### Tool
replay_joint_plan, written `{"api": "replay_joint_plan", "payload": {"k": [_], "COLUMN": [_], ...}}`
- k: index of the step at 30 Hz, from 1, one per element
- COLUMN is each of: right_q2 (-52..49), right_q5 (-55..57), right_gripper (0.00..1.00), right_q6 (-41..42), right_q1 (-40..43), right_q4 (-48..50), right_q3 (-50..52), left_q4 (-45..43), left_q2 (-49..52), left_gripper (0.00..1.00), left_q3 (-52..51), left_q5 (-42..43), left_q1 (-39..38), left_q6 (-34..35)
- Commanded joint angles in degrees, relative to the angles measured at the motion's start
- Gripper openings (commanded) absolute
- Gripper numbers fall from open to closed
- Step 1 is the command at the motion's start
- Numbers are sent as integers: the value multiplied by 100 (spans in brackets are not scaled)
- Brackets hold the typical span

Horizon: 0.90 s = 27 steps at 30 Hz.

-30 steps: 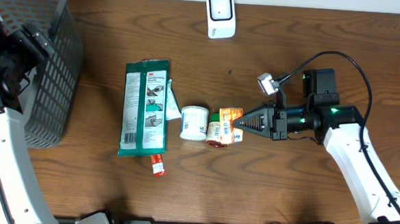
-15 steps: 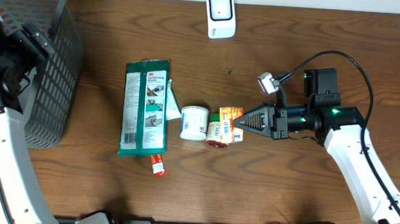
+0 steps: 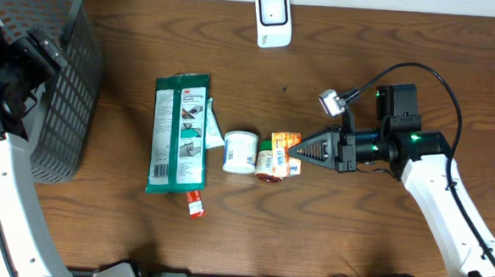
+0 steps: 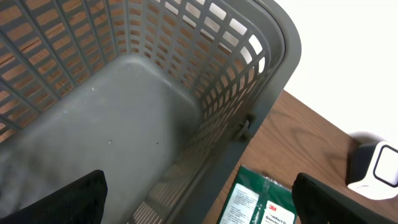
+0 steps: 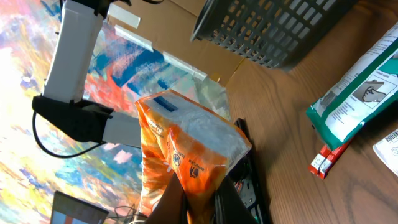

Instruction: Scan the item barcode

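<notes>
Overhead view shows a brown wooden desk with the right end effector reaching in from the right side, and its two fingers are pressed together on the edge of an orange pouch. The pouch is near the middle of the desk, just beside a small labelled container, and it is well apart from the white scanner, which stands at the far edge of the desk. Whether the pouch rests on the desk or is a little lifted, I cannot tell. Left of the small container there is a white tub, then a white sachet, and then a long green package with a small red item at its lower end. A gray mesh basket takes the left side of the desk. In the right wrist view the pouch fills the centre and the dark fingers clamp its lower edge, with the green package and the basket behind it. In the left wrist view the left end effector hangs over the inside of the basket, its two fingers standing wide apart at the bottom corners, and nothing is between them; the green package and the scanner are seen past the rim of the basket.
</notes>
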<state>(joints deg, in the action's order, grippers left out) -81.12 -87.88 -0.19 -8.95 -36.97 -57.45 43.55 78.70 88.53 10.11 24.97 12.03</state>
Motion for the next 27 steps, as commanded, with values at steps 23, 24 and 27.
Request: {"api": "replay_joint_plan", "payload": {"k": [23, 24, 27], "right_q2": [103, 103, 103], "right_q5": [-2, 0, 129], "right_gripper": [1, 1, 1], "right_q6": [57, 57, 57], "right_q1": [-24, -24, -24], "right_q4": [234, 234, 232], "right_q3": [2, 2, 2], "left_q4": [11, 9, 9], "left_q2": [-9, -9, -9], "left_gripper": [93, 94, 93], "left_q3": [52, 52, 52], "left_q5": [-31, -31, -31], "left_q1": [13, 13, 13], "left_q6": [33, 33, 33]}}
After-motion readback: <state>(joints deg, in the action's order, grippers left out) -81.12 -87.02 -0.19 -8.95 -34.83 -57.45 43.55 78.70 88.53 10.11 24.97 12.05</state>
